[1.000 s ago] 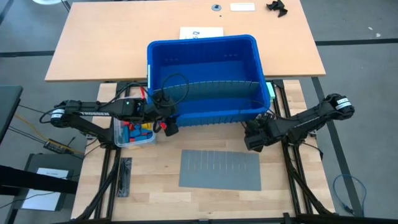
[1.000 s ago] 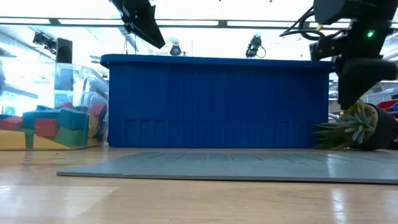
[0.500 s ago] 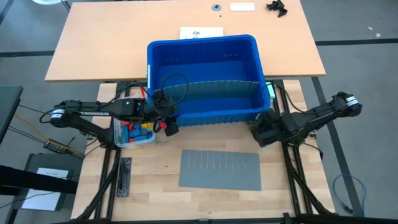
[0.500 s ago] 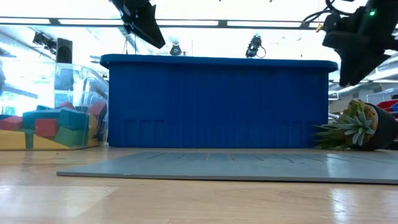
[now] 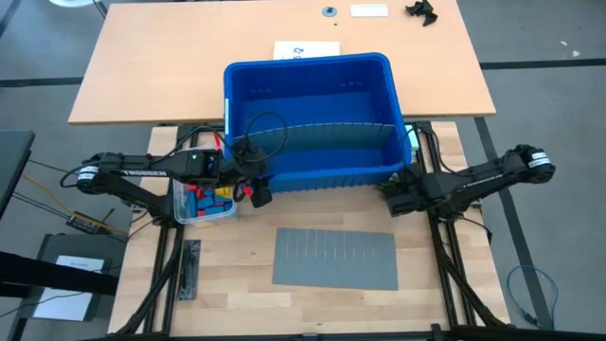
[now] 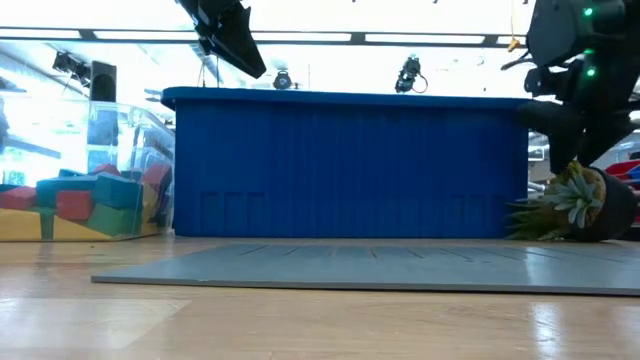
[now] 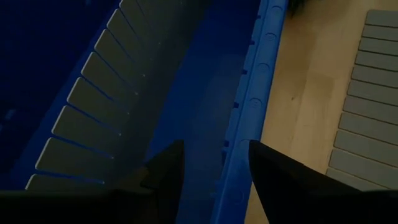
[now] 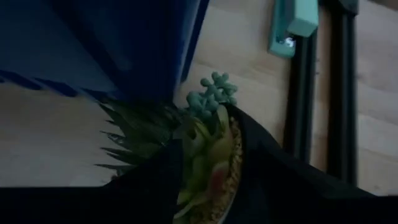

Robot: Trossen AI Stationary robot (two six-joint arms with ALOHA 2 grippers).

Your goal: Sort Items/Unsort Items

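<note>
Blocks [image 5: 204, 201] in clear tub [image 5: 182, 206]; left gripper [image 7: 211, 177] parted, empty, over bin [image 5: 312, 118] rim; right gripper [image 8: 208, 180] parted astride potted plant [image 8: 205, 155].

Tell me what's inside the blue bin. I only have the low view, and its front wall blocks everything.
Observer: Only a grey divider, standing across the bin.
Operator: Where is the left gripper?
Observer: The left gripper is over the bin's near rim, open, with one finger on each side of that wall.
Operator: And the right gripper?
Observer: The right gripper is down at the toppled plant, open, with the plant between its fingers.
</note>
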